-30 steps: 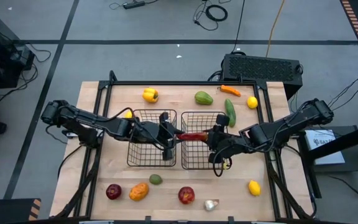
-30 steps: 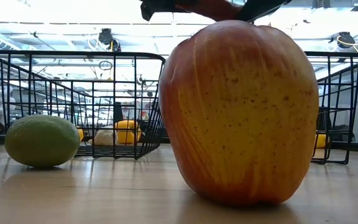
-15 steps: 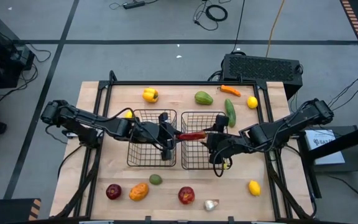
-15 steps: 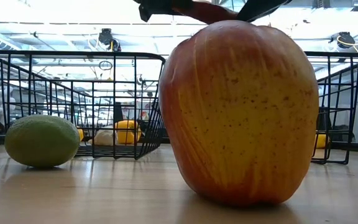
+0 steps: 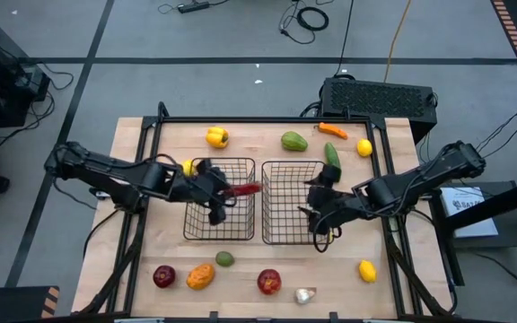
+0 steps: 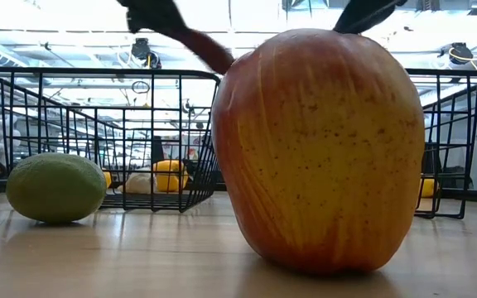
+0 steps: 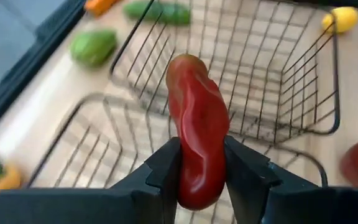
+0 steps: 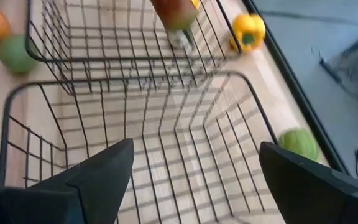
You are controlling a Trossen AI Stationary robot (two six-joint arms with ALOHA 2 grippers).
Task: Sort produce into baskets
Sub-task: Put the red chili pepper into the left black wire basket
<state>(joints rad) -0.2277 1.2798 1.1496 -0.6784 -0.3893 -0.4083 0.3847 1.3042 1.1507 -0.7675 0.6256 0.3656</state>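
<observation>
A long red pepper [image 5: 245,189] hangs over the left black wire basket [image 5: 191,229], with my left gripper [image 5: 215,194] shut on it. In the low view that gripper [image 6: 151,12] shows at the top, and the pepper [image 6: 209,51] slants down from it. My right gripper [image 5: 317,203] stands open over the right basket [image 5: 281,235]; nothing is between its widely parted fingers [image 8: 98,177]. Its wrist view shows the pepper [image 8: 173,12] farther off. My left gripper pinches the red pepper between its two fingers [image 7: 166,165], on the end of the pepper nearest the gripper [image 7: 201,171]. The rest sticks out ahead of the fingers, toward the table's right. The fingers slant down from the table's left. The pepper is lifted clear above the left basket.
Behind the baskets lie a yellow pepper [image 5: 216,136], a green pepper [image 5: 293,141], an orange pepper [image 5: 332,130], a cucumber [image 5: 332,161] and a lemon [image 5: 363,147]. Along the near edge: apples [image 5: 163,275] [image 5: 268,281], an orange piece [image 5: 201,275], a green fruit [image 5: 225,259], garlic [image 5: 304,294], a lemon [image 5: 367,269].
Both grippers had the red pepper between the two baskets. My right gripper has opened and let go. My left gripper has carried the pepper toward the table's left, over the left basket, turning as it went, so the pepper now slants.
</observation>
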